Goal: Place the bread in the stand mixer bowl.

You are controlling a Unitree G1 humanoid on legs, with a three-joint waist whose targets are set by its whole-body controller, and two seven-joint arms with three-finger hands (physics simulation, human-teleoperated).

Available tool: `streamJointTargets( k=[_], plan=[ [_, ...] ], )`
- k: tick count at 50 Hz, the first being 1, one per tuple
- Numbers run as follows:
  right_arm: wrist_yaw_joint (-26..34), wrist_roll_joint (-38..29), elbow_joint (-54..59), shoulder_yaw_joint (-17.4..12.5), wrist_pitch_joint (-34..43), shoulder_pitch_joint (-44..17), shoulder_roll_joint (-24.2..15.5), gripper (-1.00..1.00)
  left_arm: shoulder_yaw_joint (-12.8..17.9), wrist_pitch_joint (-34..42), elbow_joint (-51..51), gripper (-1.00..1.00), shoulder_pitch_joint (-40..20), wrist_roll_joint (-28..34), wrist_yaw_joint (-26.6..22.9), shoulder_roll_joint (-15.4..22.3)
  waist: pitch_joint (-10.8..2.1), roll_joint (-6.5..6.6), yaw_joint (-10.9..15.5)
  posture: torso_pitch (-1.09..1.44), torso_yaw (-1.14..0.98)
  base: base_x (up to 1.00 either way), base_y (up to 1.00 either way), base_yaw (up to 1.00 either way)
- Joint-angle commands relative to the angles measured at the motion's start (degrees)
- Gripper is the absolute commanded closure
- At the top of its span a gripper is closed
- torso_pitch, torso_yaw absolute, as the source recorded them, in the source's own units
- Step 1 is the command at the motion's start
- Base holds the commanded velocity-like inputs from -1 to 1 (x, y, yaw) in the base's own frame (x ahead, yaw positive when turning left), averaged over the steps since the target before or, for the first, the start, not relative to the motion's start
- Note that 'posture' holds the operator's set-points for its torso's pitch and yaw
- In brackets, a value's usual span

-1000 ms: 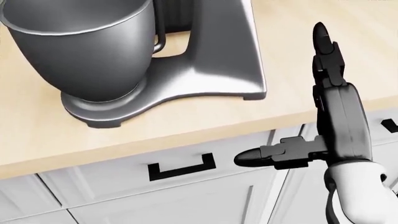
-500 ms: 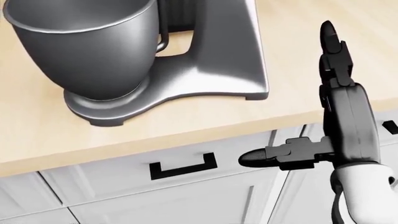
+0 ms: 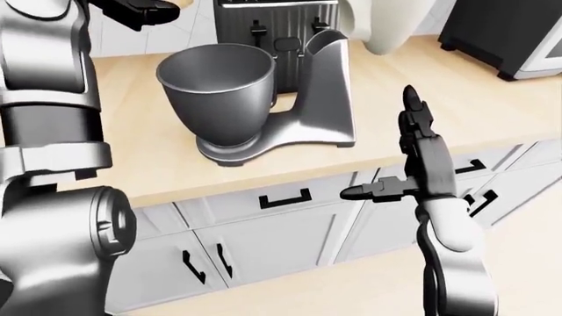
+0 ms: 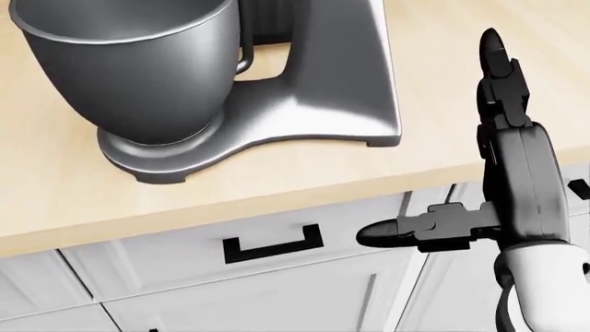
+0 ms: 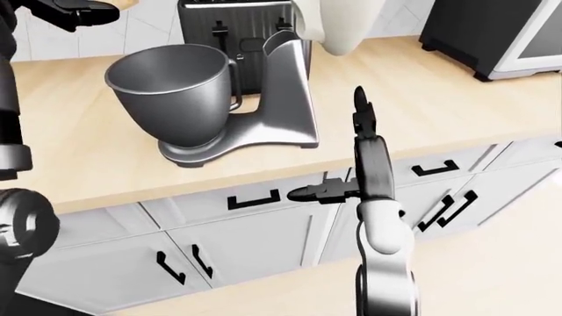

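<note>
The big shiny grey metal mixer bowl point(image 3: 218, 92) sits empty on the pale wooden counter point(image 3: 421, 112). The black right hand point(image 3: 413, 178) hovers, fingers spread, holding nothing. The left hand point(image 3: 140, 10) is up high; I cannot tell its fingers. A small tan bit, perhaps the bread, shows at that hand; bread is likely soft, so hold its sides gently.

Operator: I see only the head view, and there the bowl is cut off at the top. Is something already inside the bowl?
Observer: No. The left-eye view shows the inside of the bowl, and no bread lies in it.
Operator: Where is the left hand?
Observer: The left hand is raised at the top left of that view, higher than the bowl. A small tan bit shows at its fingers, perhaps the bread.
Operator: What stands above the mixer in your view?
Observer: A black appliance.
</note>
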Motion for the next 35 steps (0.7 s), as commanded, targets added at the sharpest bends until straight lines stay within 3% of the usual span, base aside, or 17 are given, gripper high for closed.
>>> streamJointTargets(
  k=[1,18,35],
  plan=[
    [-0.4,-0.1,-2.0,-0.1,-1.6,-1.3,-0.3,-1.00,0.3,-2.0,-1.6,1.00,-2.7,0.2,0.8,0.3,-1.62,0.23,0.0,0.00,0.00,0.00,0.00,0.00],
    [-0.5,-0.2,-1.3,0.0,-1.9,-1.4,-0.4,-1.00,-0.4,-3.2,-0.5,1.00,-1.5,0.5,1.9,-3.4,-1.71,0.09,0.0,0.00,0.00,0.00,0.00,0.00],
    [-0.1,-0.8,-2.2,0.1,-1.0,-1.6,-0.4,-1.00,-0.8,-6.7,3.6,1.00,-0.5,0.9,2.8,-4.3,-1.85,0.05,0.0,0.00,0.00,0.00,0.00,0.00]
  ],
)
